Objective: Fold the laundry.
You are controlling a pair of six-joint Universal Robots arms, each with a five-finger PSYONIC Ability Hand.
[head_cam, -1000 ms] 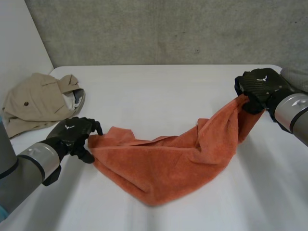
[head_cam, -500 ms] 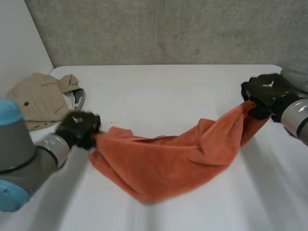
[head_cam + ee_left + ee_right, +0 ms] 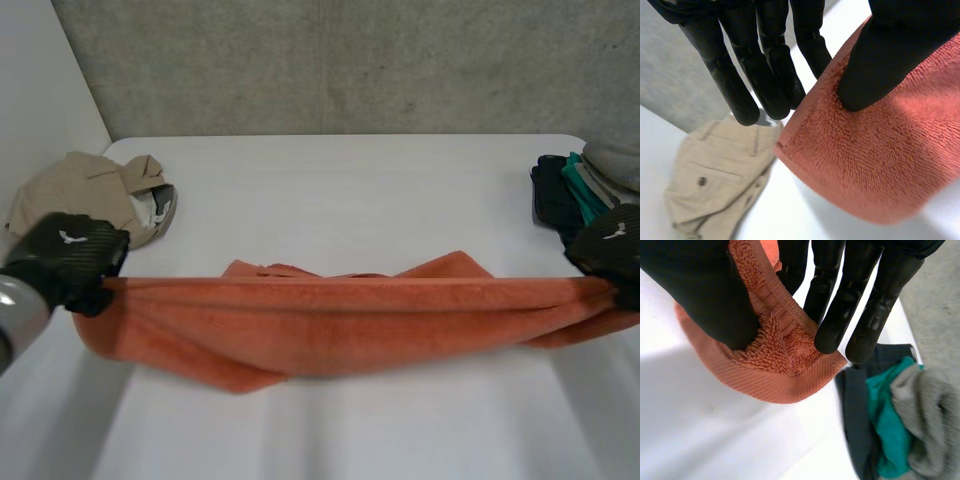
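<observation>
An orange towel (image 3: 340,315) hangs stretched in a long band between my two hands above the white table (image 3: 330,190). My left hand (image 3: 68,258) holds its left end, thumb and fingers (image 3: 775,70) pinching the towel's corner (image 3: 875,150). My right hand (image 3: 612,250) holds the right end near the table's right edge. In the right wrist view its thumb presses the towel's corner (image 3: 775,360) against the fingers (image 3: 840,305). The towel's lower edge sags toward the table in the middle.
Beige trousers (image 3: 95,190) lie crumpled at the table's far left, also under my left hand (image 3: 715,185). A pile of dark, teal and grey clothes (image 3: 580,185) sits at the right edge, close to my right hand (image 3: 890,430). A grey wall runs behind the table.
Both hands have moved apart, the right one also toward the near side, pulling the towel from a slack heap into a taut band. The left hand has closed on the towel's left corner.
</observation>
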